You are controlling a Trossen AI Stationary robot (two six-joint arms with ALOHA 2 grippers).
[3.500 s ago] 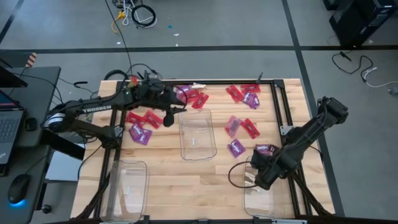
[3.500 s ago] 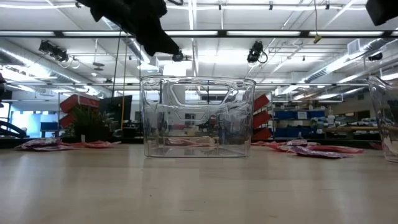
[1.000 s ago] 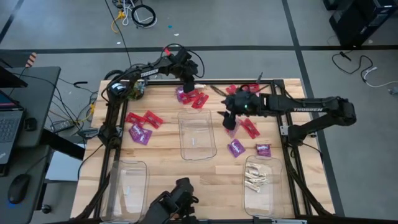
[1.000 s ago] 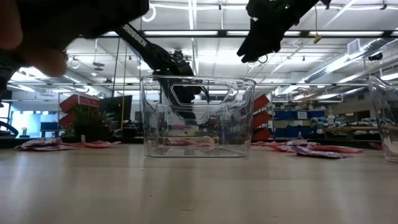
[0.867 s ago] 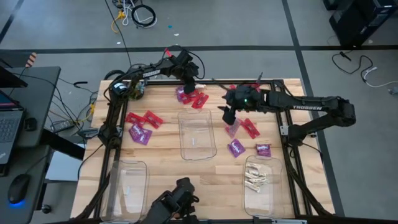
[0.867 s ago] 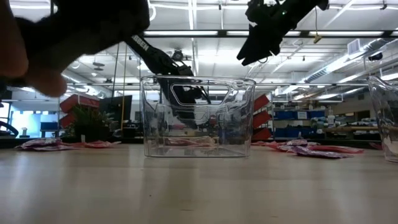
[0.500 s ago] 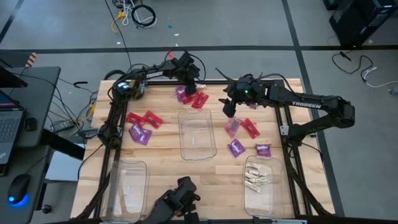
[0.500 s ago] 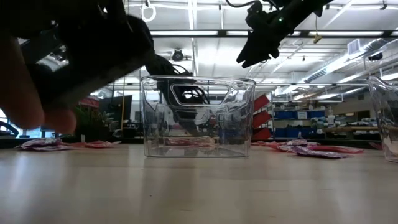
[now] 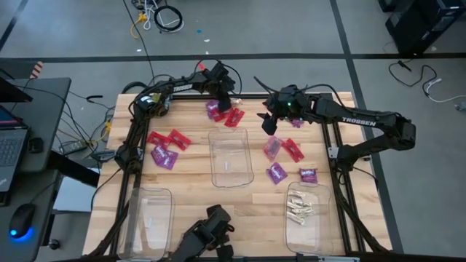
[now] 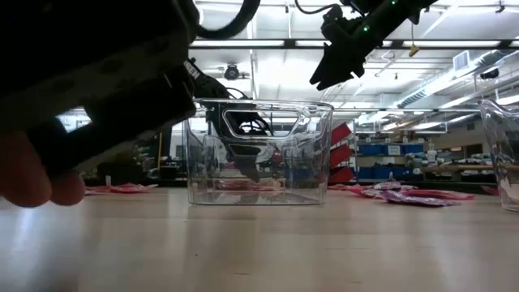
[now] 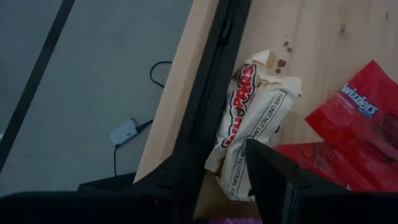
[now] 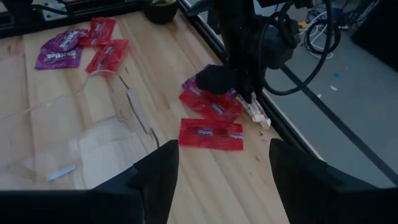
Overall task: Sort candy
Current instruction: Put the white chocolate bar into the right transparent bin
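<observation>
A whitish-cream candy (image 11: 255, 127) lies on the table beside the dark frame rail (image 11: 205, 93) at the far edge, next to red packets (image 11: 354, 124). My left gripper (image 11: 227, 186) (image 9: 224, 102) is down over it, open, one finger on each side of the candy's near end. My right gripper (image 12: 221, 186) (image 9: 268, 124) hangs open and empty above the table, to the right of that pile (image 9: 220, 113). More red and purple candy lies at the left (image 9: 166, 145) and at the right (image 9: 280, 156). My left gripper comes at the cream candy from above, its fingers lying across the candy's end (image 11: 245, 177). One finger (image 11: 273, 171) overlaps the wrapper's edge. Whether it touches the candy, I cannot tell. The candy lies flat on the table.
A clear bin (image 9: 231, 156) stands mid-table and another (image 9: 149, 218) at the near left. A third at the near right (image 9: 306, 211) holds cream candies. At the near edge a person's hand holds a dark object (image 9: 207, 236) that fills the left of the low view (image 10: 89, 89).
My right gripper has moved toward the table's far edge, no longer closed but open and empty, and now hangs beside the far candy pile. The dark object in the person's hand has come closer to the low camera and covers more of its view.
</observation>
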